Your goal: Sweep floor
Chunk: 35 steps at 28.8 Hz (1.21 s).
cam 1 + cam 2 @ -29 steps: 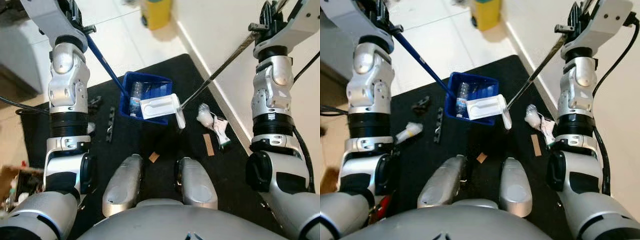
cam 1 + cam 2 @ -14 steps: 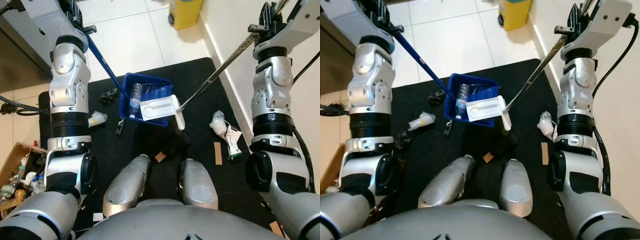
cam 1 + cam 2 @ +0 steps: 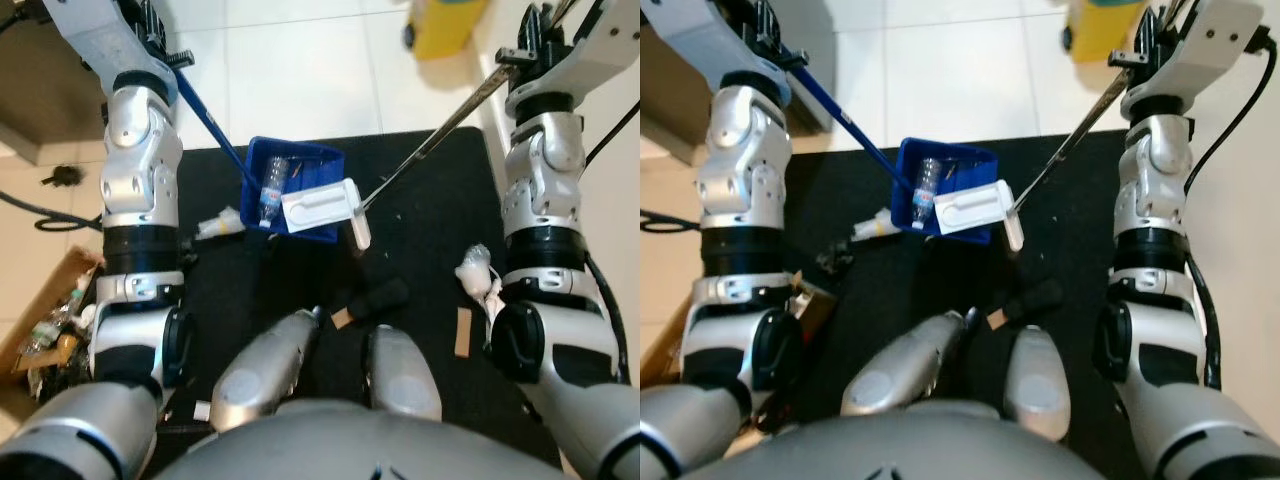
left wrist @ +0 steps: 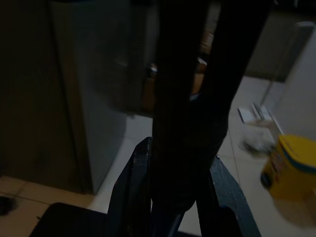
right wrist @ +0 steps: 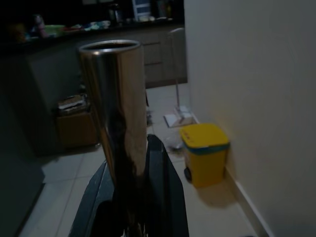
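Note:
My left gripper [image 3: 150, 35] is raised at the upper left and shut on the long blue handle [image 3: 210, 125] of a blue dustpan [image 3: 300, 170]. The pan rests on the black mat [image 3: 420, 190] in front of my knees. A clear plastic bottle [image 3: 270, 185] lies inside it. My right gripper [image 3: 530, 45] is raised at the upper right and shut on a silver broom pole [image 3: 430, 145]. The pole slants down to a white head [image 3: 325, 205] lying across the pan's front rim. The right wrist view has the shiny pole [image 5: 118, 123] between the fingers.
Litter lies on the mat: a crumpled white wad [image 3: 475, 270], a brown strip [image 3: 462, 332], a black lump [image 3: 378, 297], a small white bottle [image 3: 220, 225]. A yellow bin [image 3: 447, 20] stands by the wall [image 3: 610, 150]. A cardboard box of clutter [image 3: 50, 320] sits at left.
The whole picture has shifted, so the camera has moved: the mat, bin and litter now sit further right and lower. Both grippers keep their hold, with dustpan and broom in the same pose.

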Tool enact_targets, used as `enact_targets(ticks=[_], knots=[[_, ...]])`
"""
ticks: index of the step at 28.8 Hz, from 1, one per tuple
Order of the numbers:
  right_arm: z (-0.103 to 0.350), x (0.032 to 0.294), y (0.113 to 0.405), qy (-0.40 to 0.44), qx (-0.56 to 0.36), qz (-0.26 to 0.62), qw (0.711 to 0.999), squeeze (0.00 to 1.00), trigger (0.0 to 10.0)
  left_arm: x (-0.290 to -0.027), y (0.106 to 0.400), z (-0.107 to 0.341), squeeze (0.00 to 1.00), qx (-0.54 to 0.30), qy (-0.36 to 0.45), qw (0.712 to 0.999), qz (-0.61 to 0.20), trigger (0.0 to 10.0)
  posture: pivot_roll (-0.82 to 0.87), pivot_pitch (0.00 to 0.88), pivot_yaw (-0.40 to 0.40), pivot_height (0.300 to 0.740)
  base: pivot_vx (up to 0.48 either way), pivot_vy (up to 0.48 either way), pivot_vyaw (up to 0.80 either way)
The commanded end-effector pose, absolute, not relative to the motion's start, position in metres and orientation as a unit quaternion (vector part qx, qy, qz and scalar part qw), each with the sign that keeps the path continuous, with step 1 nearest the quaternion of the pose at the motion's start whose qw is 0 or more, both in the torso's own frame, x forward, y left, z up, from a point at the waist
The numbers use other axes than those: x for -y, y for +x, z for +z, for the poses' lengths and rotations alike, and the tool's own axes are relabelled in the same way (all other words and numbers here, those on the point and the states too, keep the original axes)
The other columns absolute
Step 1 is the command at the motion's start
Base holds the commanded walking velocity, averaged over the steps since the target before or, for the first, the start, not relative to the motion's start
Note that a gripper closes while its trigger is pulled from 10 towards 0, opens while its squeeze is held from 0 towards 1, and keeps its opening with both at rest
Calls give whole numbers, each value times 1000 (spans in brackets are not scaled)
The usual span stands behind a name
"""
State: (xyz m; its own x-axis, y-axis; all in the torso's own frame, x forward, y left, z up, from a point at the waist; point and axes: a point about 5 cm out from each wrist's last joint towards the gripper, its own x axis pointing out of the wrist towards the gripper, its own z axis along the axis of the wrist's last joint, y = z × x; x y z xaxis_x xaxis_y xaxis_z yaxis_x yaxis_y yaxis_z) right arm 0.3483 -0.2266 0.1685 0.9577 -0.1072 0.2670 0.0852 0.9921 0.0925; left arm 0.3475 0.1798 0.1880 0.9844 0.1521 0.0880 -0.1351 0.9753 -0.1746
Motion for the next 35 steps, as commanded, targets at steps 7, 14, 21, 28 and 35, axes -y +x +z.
enact_targets(ticks=[7,14,21,28,35], knots=[[174,222,350,45,151,-41,987,0,10000,-182,347,193,0,64,-88,991,78,10000,104,0,17,740,0,0,789],[173,221,350,46,150,-41,987,0,10000,-183,347,192,0,62,-87,991,79,10000,105,0,19,740,0,0,791],[172,221,350,47,148,-40,987,0,10000,-184,347,191,0,59,-86,991,80,10000,105,0,21,740,0,0,789],[171,221,350,48,147,-39,987,0,10000,-186,348,191,0,57,-84,991,89,10000,105,0,21,740,0,0,790],[171,220,350,48,147,-37,987,0,10000,-202,353,202,0,69,-82,988,114,10000,109,0,19,740,0,0,789]])
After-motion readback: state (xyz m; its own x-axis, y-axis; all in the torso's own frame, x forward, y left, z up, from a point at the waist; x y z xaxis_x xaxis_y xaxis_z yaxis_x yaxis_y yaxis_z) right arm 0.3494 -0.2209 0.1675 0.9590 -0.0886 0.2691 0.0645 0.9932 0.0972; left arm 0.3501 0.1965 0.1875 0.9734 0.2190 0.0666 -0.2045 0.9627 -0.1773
